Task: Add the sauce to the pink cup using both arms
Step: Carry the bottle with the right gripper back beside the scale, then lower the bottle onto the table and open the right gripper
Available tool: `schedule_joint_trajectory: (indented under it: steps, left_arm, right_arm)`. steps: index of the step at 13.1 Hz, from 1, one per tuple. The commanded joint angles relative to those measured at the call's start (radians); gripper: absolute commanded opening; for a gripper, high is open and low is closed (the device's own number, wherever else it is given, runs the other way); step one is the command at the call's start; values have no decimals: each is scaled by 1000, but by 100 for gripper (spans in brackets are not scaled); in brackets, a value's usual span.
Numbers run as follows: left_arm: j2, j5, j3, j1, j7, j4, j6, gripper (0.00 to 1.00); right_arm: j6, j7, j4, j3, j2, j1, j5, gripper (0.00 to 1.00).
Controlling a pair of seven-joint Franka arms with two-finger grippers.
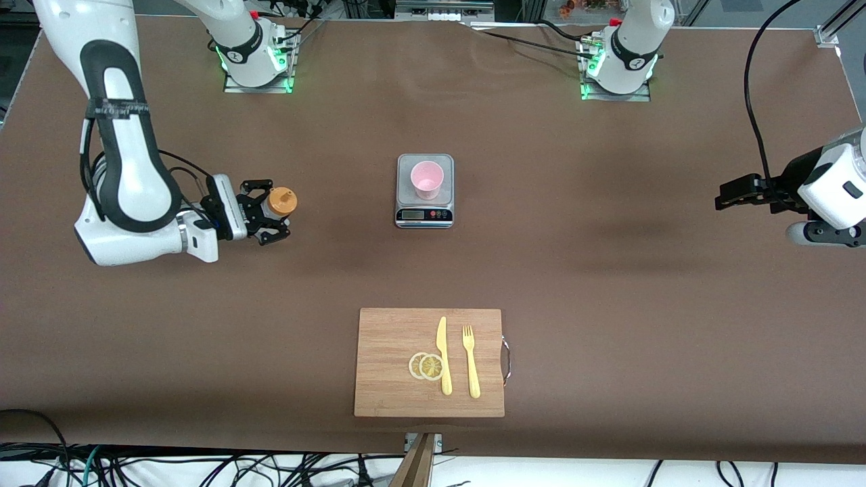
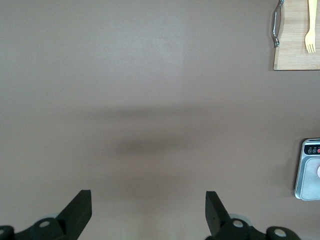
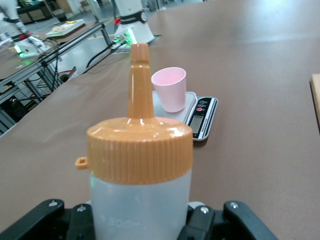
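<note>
The sauce bottle (image 1: 281, 201), whitish with an orange nozzle cap, stands upright between the fingers of my right gripper (image 1: 277, 210) at the right arm's end of the table. In the right wrist view the bottle (image 3: 141, 165) fills the middle and the gripper (image 3: 142, 222) clasps its body. The pink cup (image 1: 427, 179) stands upright on a small scale (image 1: 424, 215) at mid-table, and shows past the nozzle in the right wrist view (image 3: 170, 89). My left gripper (image 1: 727, 197) is open and empty over bare table at the left arm's end; its own view (image 2: 147, 202) shows only table between the fingers.
A wooden cutting board (image 1: 392, 379) lies nearer the front camera than the scale, with a yellow knife (image 1: 443, 355), a yellow fork (image 1: 471, 362) and two lemon slices (image 1: 426, 366) on it. The scale's edge (image 2: 310, 172) and the board's corner (image 2: 295, 55) show in the left wrist view.
</note>
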Motion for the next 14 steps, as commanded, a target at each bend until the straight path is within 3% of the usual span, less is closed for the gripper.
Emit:
schedule_joint_trajectory:
  steps: [1,6,12,13,14]
  left_arm:
    - [10,15,2,-6,20,24,-5,100]
    - [10,15,2,-6,20,24,-5,100]
    - [10,16,2,-6,20,24,-5,100]
    - [10,16,2,-6,20,24,-5,100]
    - [10,16,2,-6,20,24,-5,100]
  right_arm:
    - [-95,-154,12,10,75,-69,67,20]
    - [-206,-338,52,12,233,-199,151,21]
    - [-289,-458,101,15,357,-250,233,21]
    - [-295,-458,110,15,357,-250,234,31]
    - [-295,-452,115,13,357,-253,233,56]
